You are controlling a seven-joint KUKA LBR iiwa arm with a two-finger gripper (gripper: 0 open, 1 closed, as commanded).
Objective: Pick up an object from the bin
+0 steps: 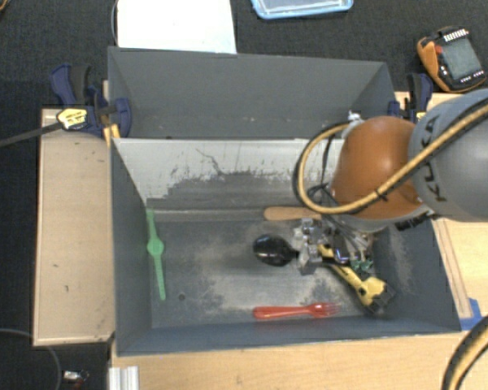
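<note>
Near the middle of the grey bin (pixel 228 96), a little toward its right wall, lies a small black rounded object (pixel 272 251), flat on the floor. Your gripper (pixel 310 249) is down at floor level just beside it, on its right; you cannot tell from here whether the gripper is open or closed, and nothing can be seen held in it. Just right of the gripper, toward the near right corner, lies a yellow-and-black tool (pixel 363 283), set at a slant. A pale wooden stick (pixel 286 213) lies behind the gripper along the foot of the far wall, a red plastic utensil (pixel 297 311) lies along the near wall, and a green plastic stick (pixel 156 254) lies by the left wall. The risks, as a judgement: the gripper sits between two objects, so closing may catch the tool as well as the black object, or neither; the black object looks smooth and rounded and may slip or be nudged left; the cables looped round the orange cover (pixel 374 169) could brush the wooden stick. Dark lettering (pixel 433 173) on the grey arm (pixel 472 161) appears to read KUKA; no other writing is legible.
</note>
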